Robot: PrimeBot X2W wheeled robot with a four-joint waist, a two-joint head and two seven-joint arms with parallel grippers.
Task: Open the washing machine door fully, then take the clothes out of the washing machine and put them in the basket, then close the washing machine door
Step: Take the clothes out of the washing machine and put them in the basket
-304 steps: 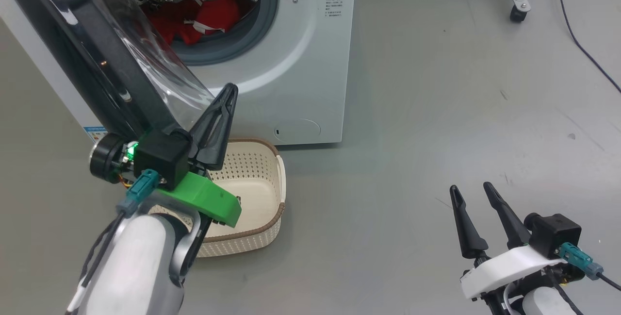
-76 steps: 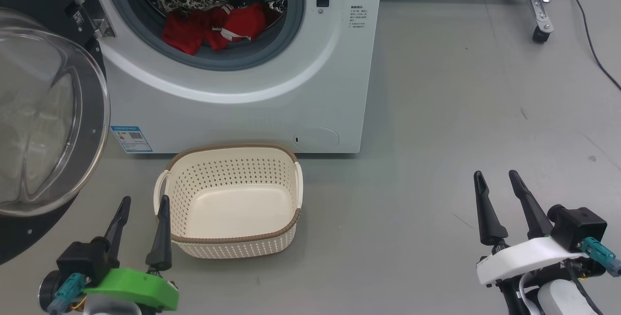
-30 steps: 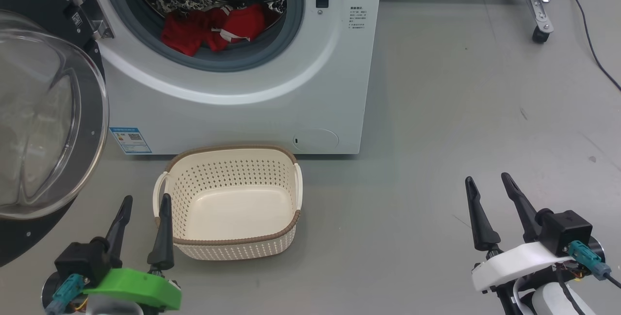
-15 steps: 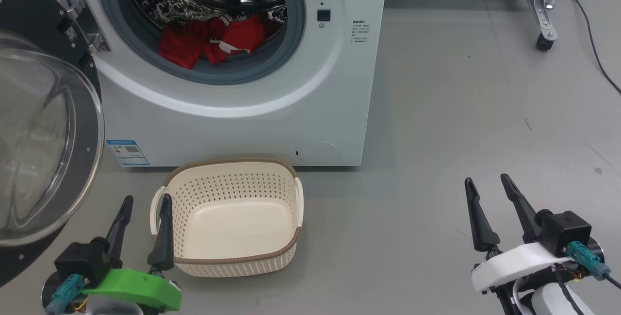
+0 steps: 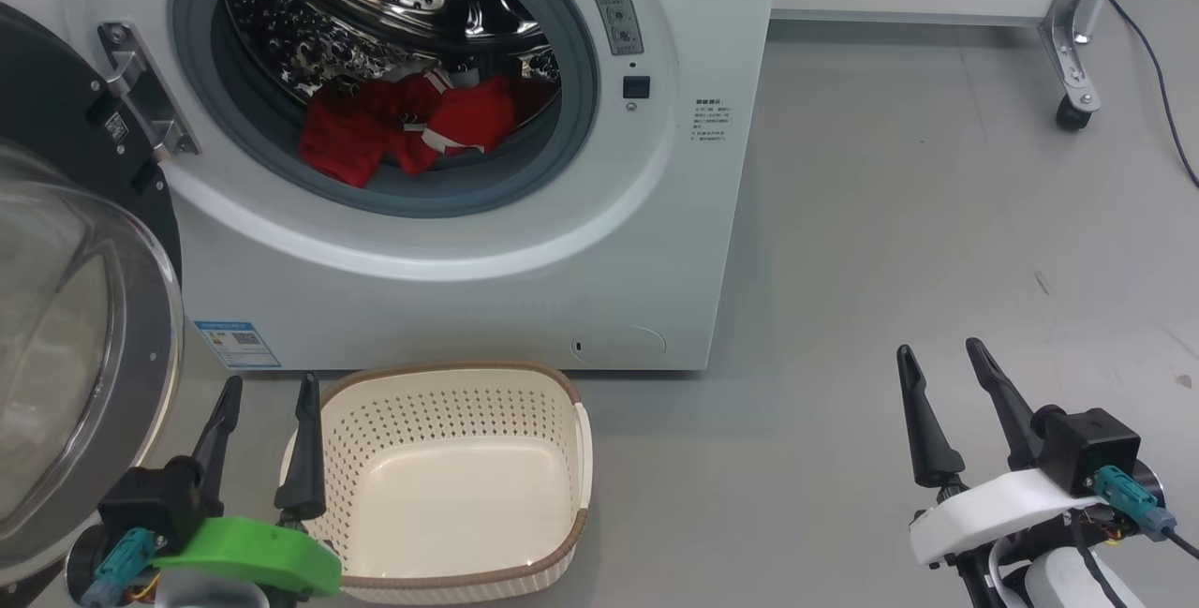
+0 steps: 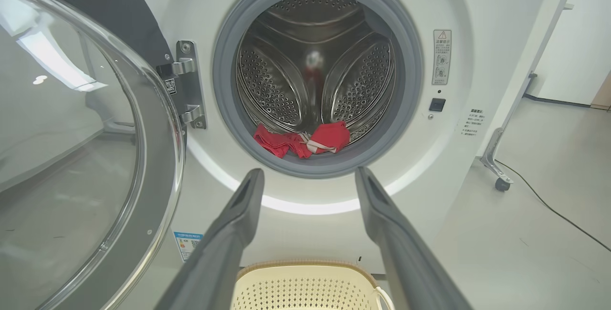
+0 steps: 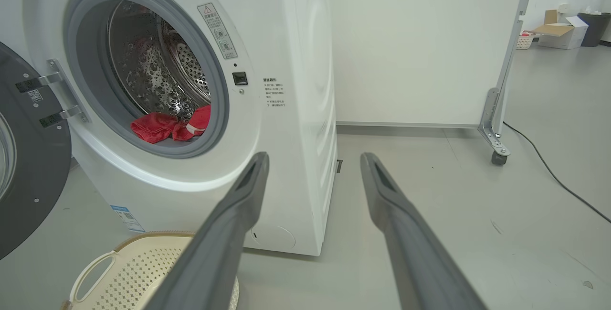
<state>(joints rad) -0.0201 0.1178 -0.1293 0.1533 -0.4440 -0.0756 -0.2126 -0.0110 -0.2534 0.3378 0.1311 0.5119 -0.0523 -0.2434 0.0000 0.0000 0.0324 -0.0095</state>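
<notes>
We face the washing machine (image 5: 468, 289), a white front-loader standing on the grey floor (image 5: 890, 215), its mouth ringed by a grey seal and its steel drum in plain sight. The washing machine door (image 5: 84, 336) is swung wide to our left on its hinge, with the black rim and bulging glass turned toward us. Just in front of the machine's foot sits the basket (image 5: 440, 411), cream with a brown rim, upright on the floor and empty. The clothes (image 5: 403, 126) lie in the bottom of the drum, a red heap with white trim close behind the seal. Our left claw (image 5: 270, 383) hangs low between door and basket, fingers spread wide and holding nothing. One of its fingers crosses the basket's left edge in the head view, though we cannot tell if it touches. Our right claw (image 5: 939, 350) hovers over bare floor well to the right, likewise spread wide and holding nothing.
</notes>
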